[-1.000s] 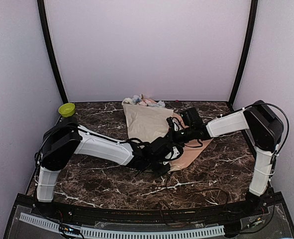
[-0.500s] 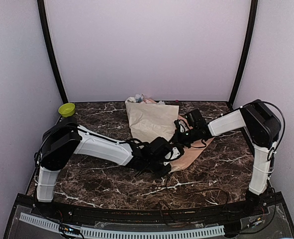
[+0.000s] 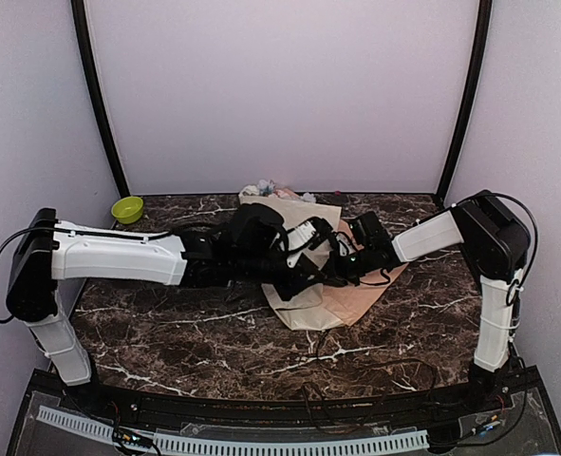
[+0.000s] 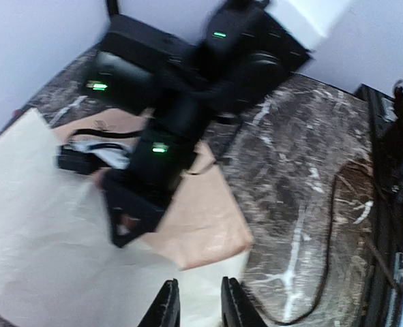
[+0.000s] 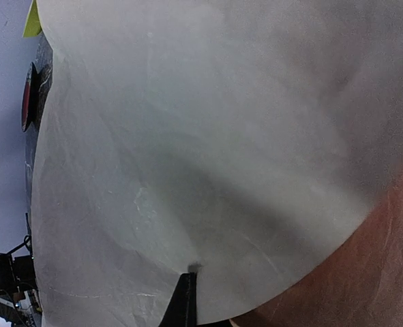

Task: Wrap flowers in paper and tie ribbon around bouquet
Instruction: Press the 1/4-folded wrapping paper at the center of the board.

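A large thin sheet of paper (image 3: 304, 309), crinkled beige on one face and peach on the other, lies at the middle of the dark marble-patterned table (image 3: 166, 332). A beige flap is folded over the peach layer. The artificial flowers (image 3: 269, 189), in pink, white and pale blue, show at the paper's far end, close to the table's far edge.

The left gripper (image 4: 198, 294) hovers over the beige flap, its jaws a narrow gap apart with nothing between them. The right gripper (image 4: 123, 231) is closed, pinching the paper where beige meets peach. The beige face fills the right wrist view.

A thin dark brown ribbon (image 4: 332, 225) trails on the bare table towards the near edge, right of the paper. A small lime-green bowl (image 3: 126, 208) sits at the far left corner.
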`<state>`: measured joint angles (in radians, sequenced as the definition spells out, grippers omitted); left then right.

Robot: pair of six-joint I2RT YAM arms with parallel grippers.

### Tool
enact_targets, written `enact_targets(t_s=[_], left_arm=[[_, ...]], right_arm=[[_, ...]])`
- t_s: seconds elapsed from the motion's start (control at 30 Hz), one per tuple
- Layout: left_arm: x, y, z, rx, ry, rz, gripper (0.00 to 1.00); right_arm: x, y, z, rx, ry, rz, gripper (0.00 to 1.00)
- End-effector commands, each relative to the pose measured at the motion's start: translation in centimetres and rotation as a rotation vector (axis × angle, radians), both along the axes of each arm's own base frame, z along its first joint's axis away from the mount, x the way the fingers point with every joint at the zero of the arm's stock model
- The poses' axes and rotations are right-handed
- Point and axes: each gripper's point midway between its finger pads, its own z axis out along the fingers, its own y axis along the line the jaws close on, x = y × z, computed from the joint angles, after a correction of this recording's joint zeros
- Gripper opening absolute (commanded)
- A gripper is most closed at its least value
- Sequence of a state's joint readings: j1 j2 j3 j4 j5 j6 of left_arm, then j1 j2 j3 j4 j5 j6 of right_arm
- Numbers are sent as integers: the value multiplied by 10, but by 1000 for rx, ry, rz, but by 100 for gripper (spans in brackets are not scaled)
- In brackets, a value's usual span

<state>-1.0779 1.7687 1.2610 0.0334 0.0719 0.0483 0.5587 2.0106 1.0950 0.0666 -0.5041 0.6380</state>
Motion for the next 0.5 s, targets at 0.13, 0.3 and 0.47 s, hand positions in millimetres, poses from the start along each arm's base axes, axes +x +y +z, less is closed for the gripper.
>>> enact_targets(t_s=[0.13,0.3,0.47], left_arm=[[68,73,-69,217,91,261,16],[51,66,-99,268,127,182,16],[15,71,-126,342,122,79,15]], right_arm=[[-11,7,-6,-21,21,37,0],[-12,9,-3,-22,14,46,0],[-13,9,0,-23,10,46,0]])
